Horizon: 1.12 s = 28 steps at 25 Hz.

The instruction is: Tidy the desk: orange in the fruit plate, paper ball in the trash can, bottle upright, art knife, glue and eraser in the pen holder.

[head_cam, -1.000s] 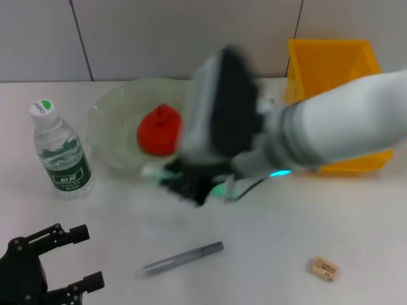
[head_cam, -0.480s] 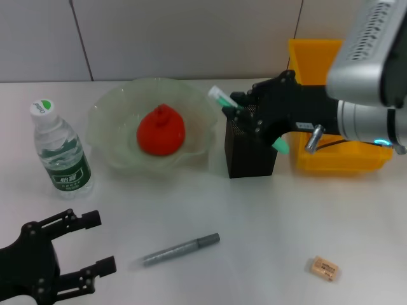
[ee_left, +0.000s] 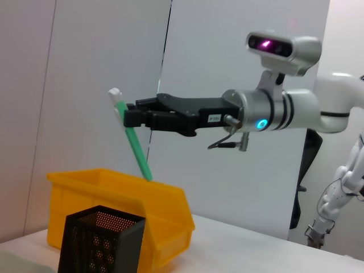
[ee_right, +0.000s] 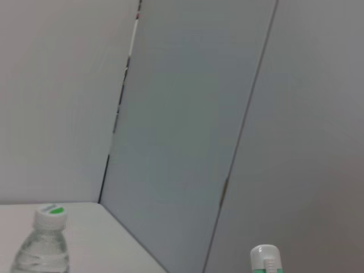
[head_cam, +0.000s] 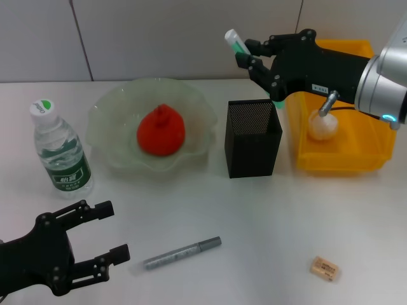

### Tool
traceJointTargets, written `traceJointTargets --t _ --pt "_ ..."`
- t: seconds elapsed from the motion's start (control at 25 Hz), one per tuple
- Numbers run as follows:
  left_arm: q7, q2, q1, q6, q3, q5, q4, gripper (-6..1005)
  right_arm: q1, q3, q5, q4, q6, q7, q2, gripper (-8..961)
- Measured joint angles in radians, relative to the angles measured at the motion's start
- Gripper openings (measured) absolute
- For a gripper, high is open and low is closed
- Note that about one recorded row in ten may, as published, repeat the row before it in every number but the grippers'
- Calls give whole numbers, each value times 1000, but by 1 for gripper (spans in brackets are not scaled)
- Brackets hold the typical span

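Black mesh marks the goal in the head view: the pen holder (head_cam: 252, 138) stands near the middle of the desk (head_cam: 267, 222), its mouth open to the ceiling, and the right gripper (head_cam: 249, 52) hangs above it toward 12 o'clock, clenched on a green-and-white glue stick (head_cam: 235, 42) — held high and slanted, I judge, so its lower end can be lowered into the cup. At 9 o'clock of the holder the orange (head_cam: 161, 131) already sits in the fruit plate (head_cam: 105, 121), and farther that way the bottle (head_cam: 60, 151) stands upright. At 3 o'clock the trash can (head_cam: 365, 152) holds the paper ball (head_cam: 322, 126). Two things lie loose on the near side: a grey art knife (head_cam: 182, 252) at 7 o'clock of the holder and the eraser (head_cam: 324, 268) at 5 o'clock. The left gripper (head_cam: 98, 238), fingers spread and empty, waits low just 9 o'clock of the knife — well placed to take it next. From the left wrist view, the glue stick (ee_left: 130, 134) tilts with its white cap up and its tip above the pen holder (ee_left: 102, 239), not yet inside, in front of the trash can (ee_left: 153, 222). The right wrist view shows only wall, the stick's cap (ee_right: 265, 259) and the bottle (ee_right: 48, 244).
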Motion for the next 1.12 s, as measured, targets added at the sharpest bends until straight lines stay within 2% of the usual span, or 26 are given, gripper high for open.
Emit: traceJointTargets --t 0.08,0.2,0.32,0.4,0.6,0.8,1.12 --pt "-3 0 0 -2 0 0 0 802 10 7 25 30 2 -36 0 237" --pt "-9 0 -4 -8 -13 0 -8 802 62 30 121 168 5 -178 1 242" --pt "-12 -3 -7 -11 -24 0 -14 802 84 37 152 221 6 -227 1 247" --pt "-30 -5 -13 -11 -33 0 -14 802 118 42 192 304 6 -283 1 250" --pt "-55 -1 -26 -13 -38 1 -14 802 162 42 210 386 10 -298 2 258" --pt "-59 -6 -40 -29 -41 0 -14 802 187 16 211 429 72 -292 7 265" --pt "-69 -8 -58 -39 -41 0 -14 802 208 20 222 487 80 -291 7 278"
